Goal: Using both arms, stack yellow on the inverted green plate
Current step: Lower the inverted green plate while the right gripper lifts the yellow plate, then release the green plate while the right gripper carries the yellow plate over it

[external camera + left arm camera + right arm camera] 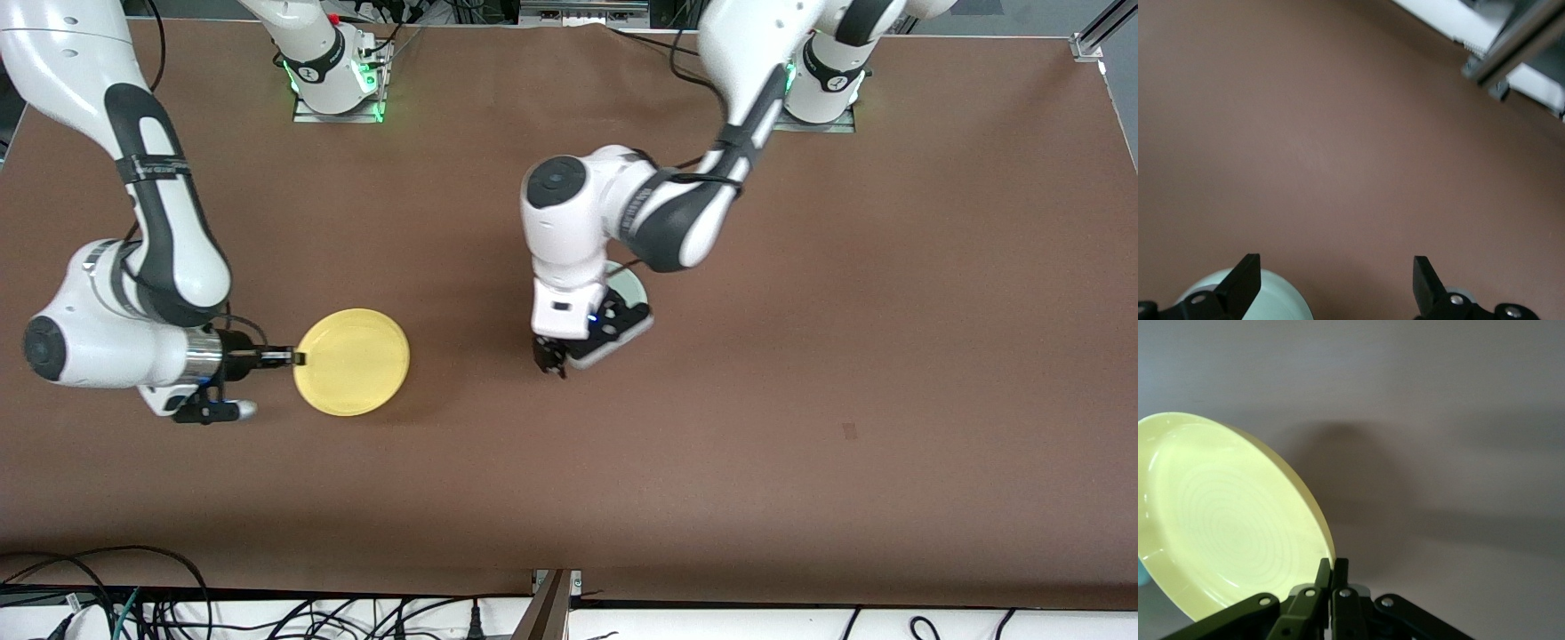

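Yellow plate point(352, 362) hangs pinched by its rim in the right end effector point(298, 358), above the table point(800, 356). Left end effector point(551, 360), spread and empty, hovers beside the green plate point(629, 283); stacking remains undone.

The front view looked down from high across the brown table point(800, 400), facing both arm bases along its top edge and taking in the whole tabletop. The left wrist view sat close above the table point(1338, 133), looking past its own fingertips point(1245, 277) toward the table's edge. The right wrist view looked along its fingers point(1331, 587) at the yellow plate point(1225, 520) from very near. That yellow plate point(352, 362) appeared in the front view too.
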{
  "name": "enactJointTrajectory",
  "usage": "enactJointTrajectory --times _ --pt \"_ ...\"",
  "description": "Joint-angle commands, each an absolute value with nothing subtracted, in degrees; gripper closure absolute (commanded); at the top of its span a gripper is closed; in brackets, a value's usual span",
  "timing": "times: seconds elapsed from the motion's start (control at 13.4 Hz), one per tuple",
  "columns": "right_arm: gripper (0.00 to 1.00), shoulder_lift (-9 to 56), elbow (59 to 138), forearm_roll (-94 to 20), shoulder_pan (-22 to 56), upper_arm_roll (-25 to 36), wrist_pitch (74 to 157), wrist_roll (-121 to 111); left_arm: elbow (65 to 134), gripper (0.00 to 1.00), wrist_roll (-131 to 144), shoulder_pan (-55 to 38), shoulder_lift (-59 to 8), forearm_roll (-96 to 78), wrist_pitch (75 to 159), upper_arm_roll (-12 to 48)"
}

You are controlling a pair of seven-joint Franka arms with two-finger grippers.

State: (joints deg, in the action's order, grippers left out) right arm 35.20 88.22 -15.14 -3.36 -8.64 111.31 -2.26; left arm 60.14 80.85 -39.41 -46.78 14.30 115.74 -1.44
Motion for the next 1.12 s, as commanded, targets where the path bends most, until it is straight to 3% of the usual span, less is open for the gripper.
enactJointTrajectory --times 0.0,0.45,0.74,1.04 --pt "1.0 34.89 88.68 -15.82 -1.86 -15.19 112.93 9.97 61.35 0.0 71.76 -35.09 -41.85 9.26 108.57 0.0" --pt "1.0 36.3 90.08 -15.21 18.52 -15.65 123.21 36.27 61.96 0.0 36.08 -20.32 -31.4 -0.97 93.19 -0.18" --pt "1.0 36.3 95.96 -15.12 26.26 -15.64 133.91 42.61 62.31 0.0 20.88 -14.96 -25.76 -0.18 79.84 -0.7" --pt "1.0 36.21 99.49 -14.94 28.48 -15.47 138.08 44.21 70.38 0.0 7.31 -9.6 -18.92 0.44 79.8 -3.51"
